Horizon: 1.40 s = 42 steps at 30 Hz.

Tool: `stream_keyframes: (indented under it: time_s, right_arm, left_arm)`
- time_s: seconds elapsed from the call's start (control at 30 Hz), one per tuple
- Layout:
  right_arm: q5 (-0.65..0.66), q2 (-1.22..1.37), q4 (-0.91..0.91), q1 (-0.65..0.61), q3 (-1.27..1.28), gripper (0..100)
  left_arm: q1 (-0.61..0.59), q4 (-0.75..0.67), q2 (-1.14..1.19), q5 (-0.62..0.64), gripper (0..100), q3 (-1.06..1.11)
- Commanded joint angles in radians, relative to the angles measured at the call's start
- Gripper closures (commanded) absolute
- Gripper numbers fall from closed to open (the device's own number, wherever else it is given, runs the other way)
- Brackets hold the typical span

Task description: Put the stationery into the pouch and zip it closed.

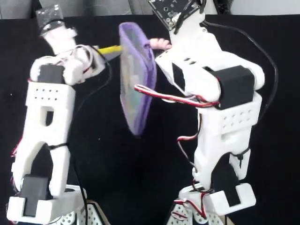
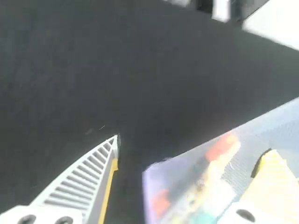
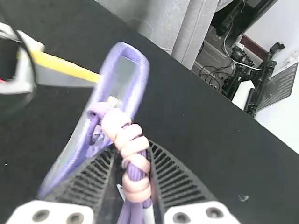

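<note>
A translucent purple pouch (image 1: 136, 84) hangs upright above the black table, mouth towards the far side. Colourful items show through its side (image 2: 201, 186). My right gripper (image 3: 133, 154) is shut on the pouch's pink braided strap (image 3: 126, 135) and holds it up; from above this grip sits at the pouch's top corner (image 1: 160, 44). My left gripper (image 2: 191, 149) is open, with yellow-lined fingers (image 2: 110, 182). The pouch's edge lies between them. One yellow-edged finger (image 3: 65, 67) points at the pouch's mouth (image 3: 122, 70).
Black cloth (image 1: 154, 150) covers the table. Both arm bases (image 1: 42, 201) stand at the near edge, with red and white wires (image 1: 168, 98) looping off the right arm beside the pouch. Beyond the far edge are a grey curtain (image 3: 187, 28) and cables.
</note>
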Motion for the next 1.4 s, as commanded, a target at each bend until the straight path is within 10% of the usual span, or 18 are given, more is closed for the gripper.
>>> stream_keyframes:
  time_s: [0.0,0.7,1.1,1.37]
  right_arm:
    - [0.051,-0.048,0.029,-0.002,-0.033,98.8]
    - [0.055,-0.042,-0.04,0.123,0.193,98.8]
    - [0.054,-0.048,-0.041,-0.066,0.185,98.8]
    - [0.032,-0.041,-0.063,-0.203,0.12,98.8]
  left_arm:
    - [0.147,-0.199,-0.006,-0.011,55,0.07]
    - [0.074,0.002,-0.476,-0.123,55,0.306]
    - [0.367,0.055,-1.057,-0.192,55,0.656]
    - [0.306,-0.084,-1.378,-0.192,55,0.974]
